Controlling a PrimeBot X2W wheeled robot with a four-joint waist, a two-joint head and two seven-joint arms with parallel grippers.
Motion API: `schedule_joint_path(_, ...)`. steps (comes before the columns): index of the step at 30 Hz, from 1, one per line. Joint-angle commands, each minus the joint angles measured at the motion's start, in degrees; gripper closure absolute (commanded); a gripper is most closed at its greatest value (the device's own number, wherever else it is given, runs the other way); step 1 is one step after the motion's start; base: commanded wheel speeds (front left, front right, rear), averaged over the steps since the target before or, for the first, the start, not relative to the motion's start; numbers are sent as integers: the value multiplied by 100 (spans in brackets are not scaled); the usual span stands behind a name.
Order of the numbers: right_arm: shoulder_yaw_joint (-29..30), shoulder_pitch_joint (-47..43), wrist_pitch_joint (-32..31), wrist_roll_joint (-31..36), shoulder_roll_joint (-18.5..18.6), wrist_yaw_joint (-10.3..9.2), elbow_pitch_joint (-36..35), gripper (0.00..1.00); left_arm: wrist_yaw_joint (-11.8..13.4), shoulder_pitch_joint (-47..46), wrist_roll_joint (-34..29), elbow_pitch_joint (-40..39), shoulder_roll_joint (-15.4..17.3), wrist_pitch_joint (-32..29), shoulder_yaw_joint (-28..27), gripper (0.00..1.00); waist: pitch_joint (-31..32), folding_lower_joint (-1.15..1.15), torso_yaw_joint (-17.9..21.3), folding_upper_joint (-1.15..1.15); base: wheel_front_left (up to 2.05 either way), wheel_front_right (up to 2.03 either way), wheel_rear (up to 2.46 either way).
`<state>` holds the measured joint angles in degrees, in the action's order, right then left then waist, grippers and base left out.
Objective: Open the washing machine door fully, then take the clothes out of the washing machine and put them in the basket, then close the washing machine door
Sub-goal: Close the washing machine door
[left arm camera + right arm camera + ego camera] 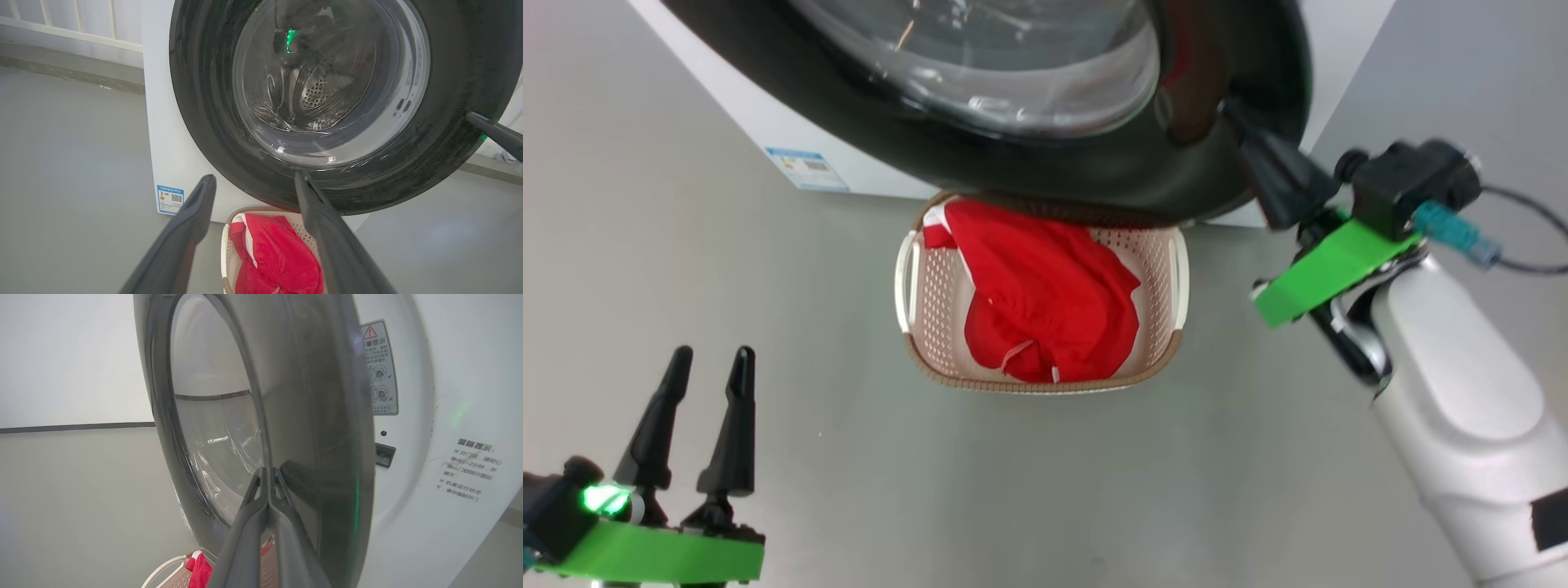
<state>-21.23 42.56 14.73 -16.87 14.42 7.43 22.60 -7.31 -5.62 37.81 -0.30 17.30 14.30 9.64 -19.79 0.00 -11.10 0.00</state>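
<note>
While right gripper (pixel 1230 108), fingers pinched together and empty, touches washing machine door (pixel 1013 175) rim, left gripper (pixel 711 356) gapes empty; basket (pixel 1045 385) long axis left-right.

Soft even light, glare on the washing machine door (pixel 1013 98)

Looking like a bare laundry test bay, not a home. White washing machine (pixel 157 134) is standing straight on a smooth grey floor (pixel 727 343), with a plain pale wall (pixel 61 355) and dark skirting strip (pixel 73 427) running behind. Chinese warning sticker (pixel 380 367) and blue label (pixel 805 169) are showing on its front. Basket (pixel 1045 385) is sitting on the floor beside it.
</note>
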Motion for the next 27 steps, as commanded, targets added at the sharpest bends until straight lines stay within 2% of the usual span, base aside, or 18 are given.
schedule_joint_path(1,29,178,27,45,15,6,-88,100,-17,-240,28,-161,198,70,-194,0,-143,0,-73,0,0,0,0)
schedule_joint_path(17,606,1183,27,318,267,6,149,100,-17,-544,119,-211,268,70,-258,0,-694,0,-321,0,0,0,0)
schedule_joint_path(27,1172,1534,27,709,199,6,469,100,-18,-579,123,-139,235,70,-260,0,-690,0,-388,0,0,0,0)
